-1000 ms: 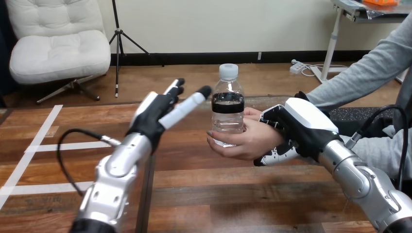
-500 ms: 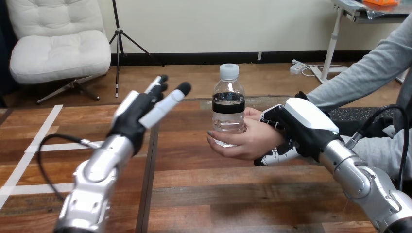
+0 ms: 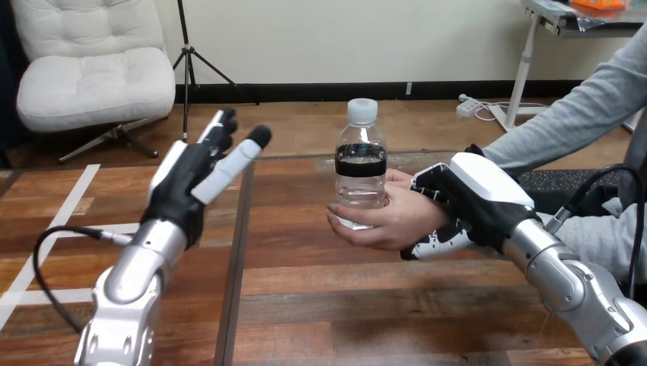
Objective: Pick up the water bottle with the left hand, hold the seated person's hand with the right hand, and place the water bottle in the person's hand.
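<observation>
In the head view, the water bottle stands upright in the person's hand, whose fingers curl round its lower part. Its cap and dark label band are clear above them. The grip hides its base, so I cannot tell whether it rests on the bench or hangs just over it. Judged from this, the handover looks done, and the risks lie in letting go.

The main risk is the right hand. Its fingers curl over the wrist end of the person's hand and its thumb lies underneath, so it is wrapped round that hand. A sudden pull or twist as it opens would jolt the person's grip. Since the bottle is held low, it could then tip or slide out. Too firm a squeeze would also be uncomfortable for the person. A slow, straight release seems safest.

The 2nd, smaller risk is the left hand. A sweep to the right at this height would meet the bottle's upper half.

That left hand is raised over the bench, well to the left of the bottle. Its fingers are straight, spread and holding nothing, pointing up and away. Its silver forearm rises from the lower left. The right forearm comes in from the lower right, angled up towards the person's hand.
</observation>
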`<state>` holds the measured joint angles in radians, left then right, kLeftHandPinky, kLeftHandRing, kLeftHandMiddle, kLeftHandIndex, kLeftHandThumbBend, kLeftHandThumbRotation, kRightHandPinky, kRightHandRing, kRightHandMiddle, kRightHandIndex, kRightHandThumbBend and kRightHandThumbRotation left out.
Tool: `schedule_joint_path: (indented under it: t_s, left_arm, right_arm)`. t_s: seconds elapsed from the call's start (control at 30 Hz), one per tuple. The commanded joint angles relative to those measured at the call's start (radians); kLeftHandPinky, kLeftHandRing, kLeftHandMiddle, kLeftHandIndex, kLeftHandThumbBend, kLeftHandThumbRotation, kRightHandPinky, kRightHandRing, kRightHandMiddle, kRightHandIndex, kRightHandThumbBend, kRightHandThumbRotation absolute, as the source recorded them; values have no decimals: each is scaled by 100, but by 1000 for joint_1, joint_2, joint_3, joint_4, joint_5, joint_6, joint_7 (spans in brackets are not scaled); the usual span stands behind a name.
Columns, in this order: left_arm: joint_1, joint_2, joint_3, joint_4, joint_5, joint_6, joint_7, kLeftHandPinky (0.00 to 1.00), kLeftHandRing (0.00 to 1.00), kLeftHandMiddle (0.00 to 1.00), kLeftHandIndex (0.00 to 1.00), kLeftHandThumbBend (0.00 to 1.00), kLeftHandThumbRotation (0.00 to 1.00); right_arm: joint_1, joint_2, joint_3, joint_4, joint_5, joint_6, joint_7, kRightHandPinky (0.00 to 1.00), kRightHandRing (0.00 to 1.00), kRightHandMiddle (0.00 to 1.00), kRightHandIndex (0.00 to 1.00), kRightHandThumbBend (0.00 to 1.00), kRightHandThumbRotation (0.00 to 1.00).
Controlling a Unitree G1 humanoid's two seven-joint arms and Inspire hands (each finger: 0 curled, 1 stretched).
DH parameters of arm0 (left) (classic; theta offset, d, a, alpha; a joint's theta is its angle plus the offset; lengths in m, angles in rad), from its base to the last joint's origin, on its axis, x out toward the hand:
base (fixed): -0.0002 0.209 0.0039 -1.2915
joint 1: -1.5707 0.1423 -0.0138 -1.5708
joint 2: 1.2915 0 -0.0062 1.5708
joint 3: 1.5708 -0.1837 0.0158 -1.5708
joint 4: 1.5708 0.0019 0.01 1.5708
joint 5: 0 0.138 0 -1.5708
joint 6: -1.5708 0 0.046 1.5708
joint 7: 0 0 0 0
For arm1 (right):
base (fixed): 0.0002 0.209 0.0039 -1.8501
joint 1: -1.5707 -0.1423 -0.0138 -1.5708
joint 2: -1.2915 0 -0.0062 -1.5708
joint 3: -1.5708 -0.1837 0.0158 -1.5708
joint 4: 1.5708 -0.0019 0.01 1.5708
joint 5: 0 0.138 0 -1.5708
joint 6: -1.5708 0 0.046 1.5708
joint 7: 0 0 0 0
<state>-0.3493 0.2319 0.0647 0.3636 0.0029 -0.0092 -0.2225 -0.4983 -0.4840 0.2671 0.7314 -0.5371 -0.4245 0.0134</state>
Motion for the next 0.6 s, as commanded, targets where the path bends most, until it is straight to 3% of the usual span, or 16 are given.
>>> schedule_joint_path:
  t_s: [0.0,0.23,0.57]
  left_arm:
    - [-18,17,25,-31,-11,-60,14,98,100,100,100,100,77]
    - [-13,18,39,-5,-9,-111,25,96,100,100,100,100,78]
    - [-10,22,51,13,-7,-134,30,94,99,99,100,100,78]
  right_arm:
    - [-58,-23,-30,-27,30,-14,9,36,40,46,46,80,0]
    - [-59,-34,-23,-27,29,-22,16,39,45,49,49,84,0]
    - [-65,-57,-3,-27,-7,-29,14,48,55,58,58,92,1]
